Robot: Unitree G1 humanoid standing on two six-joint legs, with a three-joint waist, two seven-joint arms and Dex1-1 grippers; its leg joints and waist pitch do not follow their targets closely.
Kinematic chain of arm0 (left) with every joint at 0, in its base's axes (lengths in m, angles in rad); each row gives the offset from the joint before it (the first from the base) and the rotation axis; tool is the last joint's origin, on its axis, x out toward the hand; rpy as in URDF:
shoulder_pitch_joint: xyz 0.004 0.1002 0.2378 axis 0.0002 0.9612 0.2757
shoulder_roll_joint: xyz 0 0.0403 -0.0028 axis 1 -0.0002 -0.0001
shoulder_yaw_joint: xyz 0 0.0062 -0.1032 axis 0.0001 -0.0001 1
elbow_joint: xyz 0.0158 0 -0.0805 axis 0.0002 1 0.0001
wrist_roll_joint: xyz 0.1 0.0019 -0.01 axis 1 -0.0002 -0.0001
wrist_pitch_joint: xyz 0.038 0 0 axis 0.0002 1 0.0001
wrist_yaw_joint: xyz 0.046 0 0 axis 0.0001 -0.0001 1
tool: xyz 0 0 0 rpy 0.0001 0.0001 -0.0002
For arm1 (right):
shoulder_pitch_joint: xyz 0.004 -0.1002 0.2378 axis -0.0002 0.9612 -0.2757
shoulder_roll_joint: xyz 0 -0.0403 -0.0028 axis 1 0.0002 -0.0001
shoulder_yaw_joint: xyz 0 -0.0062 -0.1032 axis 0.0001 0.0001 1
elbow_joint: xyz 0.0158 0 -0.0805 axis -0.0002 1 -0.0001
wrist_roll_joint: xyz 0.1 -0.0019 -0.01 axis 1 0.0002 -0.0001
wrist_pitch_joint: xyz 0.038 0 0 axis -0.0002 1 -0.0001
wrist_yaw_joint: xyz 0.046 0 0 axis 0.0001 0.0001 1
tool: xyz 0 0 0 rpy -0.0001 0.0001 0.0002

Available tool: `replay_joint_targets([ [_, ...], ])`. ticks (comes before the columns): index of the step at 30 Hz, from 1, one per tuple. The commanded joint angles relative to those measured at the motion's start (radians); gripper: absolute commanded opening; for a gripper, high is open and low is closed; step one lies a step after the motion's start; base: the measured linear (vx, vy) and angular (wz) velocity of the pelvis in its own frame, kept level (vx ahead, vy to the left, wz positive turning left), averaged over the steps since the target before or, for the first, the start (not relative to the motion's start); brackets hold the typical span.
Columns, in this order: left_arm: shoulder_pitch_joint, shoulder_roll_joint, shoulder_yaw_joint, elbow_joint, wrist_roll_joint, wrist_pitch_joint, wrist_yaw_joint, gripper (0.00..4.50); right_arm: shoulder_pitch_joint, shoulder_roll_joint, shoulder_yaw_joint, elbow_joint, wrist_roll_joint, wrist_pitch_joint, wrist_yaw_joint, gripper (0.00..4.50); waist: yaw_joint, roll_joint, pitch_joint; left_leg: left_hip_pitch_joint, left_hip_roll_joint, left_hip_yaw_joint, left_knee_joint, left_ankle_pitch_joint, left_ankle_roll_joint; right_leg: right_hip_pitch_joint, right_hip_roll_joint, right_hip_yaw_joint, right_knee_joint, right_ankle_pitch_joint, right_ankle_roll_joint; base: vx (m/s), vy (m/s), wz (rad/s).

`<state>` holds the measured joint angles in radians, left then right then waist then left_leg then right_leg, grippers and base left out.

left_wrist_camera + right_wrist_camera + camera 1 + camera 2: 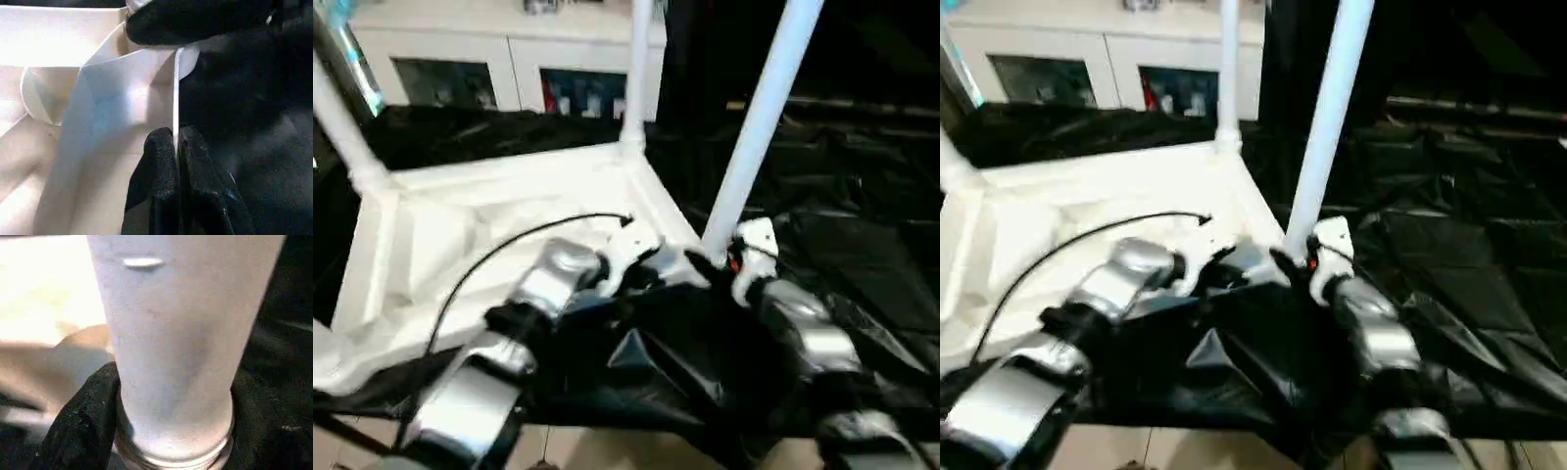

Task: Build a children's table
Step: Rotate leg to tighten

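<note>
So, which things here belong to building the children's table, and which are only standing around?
Belongs to the job:
- white tabletop, lying upside down
- near leg, gripped at its base by the right end effector
- far leg, upright in its corner
- left end effector, pinching the tabletop's rim

Just around:
- black sheeting
- white cabinet behind

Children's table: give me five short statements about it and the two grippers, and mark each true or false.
1. The tabletop lies with its underside up. True.
2. The right gripper has its fingers on either side of a white leg. True.
3. The left gripper stands wide open above the tabletop. False: it is shut on the tabletop's thin rim.
4. The big table is draped in white cloth. False: black sheeting covers it.
5. A leg stands in the far corner socket. True.
</note>
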<state>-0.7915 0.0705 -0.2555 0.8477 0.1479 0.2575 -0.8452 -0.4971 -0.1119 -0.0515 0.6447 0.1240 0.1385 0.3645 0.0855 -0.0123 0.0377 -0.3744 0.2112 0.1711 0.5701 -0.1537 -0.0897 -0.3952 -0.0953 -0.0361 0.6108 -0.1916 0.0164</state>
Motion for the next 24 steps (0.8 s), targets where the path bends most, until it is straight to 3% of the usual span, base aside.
replay_joint_targets([
  [1,-0.006,-0.094,-0.014,0.043,-0.014,0.018,0.074,0.00,-0.036,0.091,0.036,0.068,0.002,0.034,-0.075,2.73,-0.006,-0.005,-0.049,0.013,0.005,0.003,-0.075,-0.335,-0.014,0.028,-0.033,0.020,-0.094,-0.334,-0.165,0.000,0.000,0.00],
  [3,-0.018,-0.117,-0.030,0.070,0.004,0.010,0.105,0.00,-0.063,0.132,0.047,0.086,-0.001,0.024,-0.071,2.73,-0.005,-0.006,-0.050,0.014,0.003,0.002,-0.075,-0.351,-0.014,0.029,-0.032,0.019,-0.098,-0.342,-0.151,0.000,0.000,0.00],
  [4,-0.019,-0.117,-0.031,0.071,0.006,0.008,0.105,0.00,-0.064,0.135,0.047,0.085,0.002,0.024,-0.066,3.29,-0.003,-0.007,-0.051,0.015,0.004,0.003,-0.074,-0.349,-0.006,0.029,-0.032,0.020,-0.098,-0.321,-0.149,0.000,0.000,0.00],
  [7,-0.027,-0.120,-0.031,0.088,0.008,-0.006,0.111,0.00,-0.074,0.146,0.043,0.096,0.007,0.012,-0.056,3.59,-0.002,-0.007,-0.049,0.011,0.003,0.004,-0.077,-0.341,0.004,0.032,-0.031,0.020,-0.095,-0.280,-0.157,0.000,0.000,0.00],
  [8,-0.030,-0.118,-0.027,0.093,0.006,-0.010,0.108,0.00,-0.077,0.142,0.047,0.098,0.003,0.009,-0.044,3.59,-0.002,-0.007,-0.047,0.015,0.004,0.003,-0.078,-0.353,0.004,0.031,-0.031,0.020,-0.098,-0.299,-0.157,0.000,0.000,0.00],
  [9,-0.029,-0.104,-0.026,0.087,0.002,-0.029,0.077,0.00,-0.076,0.119,0.059,0.091,-0.012,0.006,-0.021,3.77,-0.003,-0.017,-0.047,0.014,0.003,0.004,-0.078,-0.357,0.006,0.031,-0.031,0.019,-0.100,-0.312,-0.154,0.000,0.000,0.00],
  [13,-0.023,-0.076,-0.026,0.080,-0.003,-0.067,0.020,0.00,-0.067,0.064,0.084,0.073,-0.041,-0.003,0.041,3.96,0.000,-0.012,-0.048,0.013,0.005,0.002,-0.079,-0.350,0.011,0.033,-0.033,0.020,-0.100,-0.319,-0.150,0.000,0.000,0.00],
  [14,-0.009,-0.044,-0.032,0.057,-0.012,-0.095,-0.048,0.00,-0.045,0.001,0.102,0.034,-0.040,0.002,0.129,3.96,0.002,-0.011,-0.048,0.012,0.005,0.003,-0.078,-0.337,0.016,0.036,-0.032,0.020,-0.100,-0.297,-0.153,0.000,0.000,0.00],
  [16,0.000,-0.023,-0.036,0.041,-0.018,-0.097,-0.088,0.00,-0.029,-0.039,0.111,0.006,-0.042,0.004,0.175,3.96,0.003,-0.015,-0.049,0.009,0.004,0.005,-0.076,-0.315,0.027,0.039,-0.033,0.022,-0.096,-0.266,-0.158,0.000,0.000,0.00],
  [17,0.014,0.003,-0.043,0.018,-0.031,-0.117,-0.152,0.00,-0.010,-0.081,0.119,-0.031,-0.033,0.013,0.244,3.96,0.005,-0.009,-0.051,0.009,0.005,0.006,-0.075,-0.296,0.033,0.040,-0.034,0.022,-0.094,-0.249,-0.163,0.000,0.000,0.00],
  [18,0.016,0.005,-0.043,0.016,-0.032,-0.117,-0.157,0.00,-0.008,-0.085,0.120,-0.035,-0.031,0.015,0.251,3.96,0.007,-0.013,-0.051,0.009,0.005,0.007,-0.073,-0.286,0.039,0.043,-0.033,0.022,-0.095,-0.233,-0.165,0.000,0.000,0.00],
  [21,0.038,0.049,-0.053,-0.024,-0.050,-0.132,-0.256,0.00,0.036,-0.161,0.149,-0.124,-0.002,0.040,0.404,3.96,0.008,-0.011,-0.057,0.007,0.006,0.009,-0.064,-0.204,0.073,0.049,-0.028,0.021,-0.074,-0.060,-0.218,0.000,0.000,0.00],
  [24,0.060,0.107,-0.068,-0.064,-0.065,-0.152,-0.375,0.00,0.077,-0.241,0.176,-0.218,0.022,0.074,0.537,3.96,0.010,-0.012,-0.058,0.006,0.008,0.009,-0.062,-0.183,0.091,0.053,-0.027,0.020,-0.068,-0.010,-0.243,0.000,0.000,0.00],
])
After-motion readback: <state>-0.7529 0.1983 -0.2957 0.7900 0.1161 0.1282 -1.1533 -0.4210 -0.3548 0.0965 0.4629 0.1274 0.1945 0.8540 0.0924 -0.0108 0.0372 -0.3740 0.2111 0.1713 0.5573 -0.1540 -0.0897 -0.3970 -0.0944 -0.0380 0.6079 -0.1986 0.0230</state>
